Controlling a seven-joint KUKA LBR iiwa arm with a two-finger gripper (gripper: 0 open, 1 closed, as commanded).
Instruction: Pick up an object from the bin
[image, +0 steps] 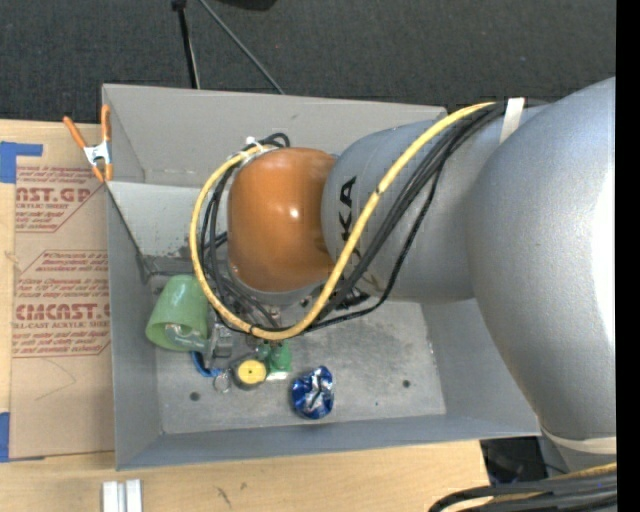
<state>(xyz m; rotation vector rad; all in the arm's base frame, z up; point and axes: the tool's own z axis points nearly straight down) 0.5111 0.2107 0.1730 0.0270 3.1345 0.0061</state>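
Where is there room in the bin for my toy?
Bare floor lies right of the blue ball, up to the right wall. A smaller patch sits in the near-left corner, past the green cup. It is crowded between cup and ball, around the yellow disc.

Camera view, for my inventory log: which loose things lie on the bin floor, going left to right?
Left to right: pale green cup → small yellow disc → crumpled blue-and-white ball.
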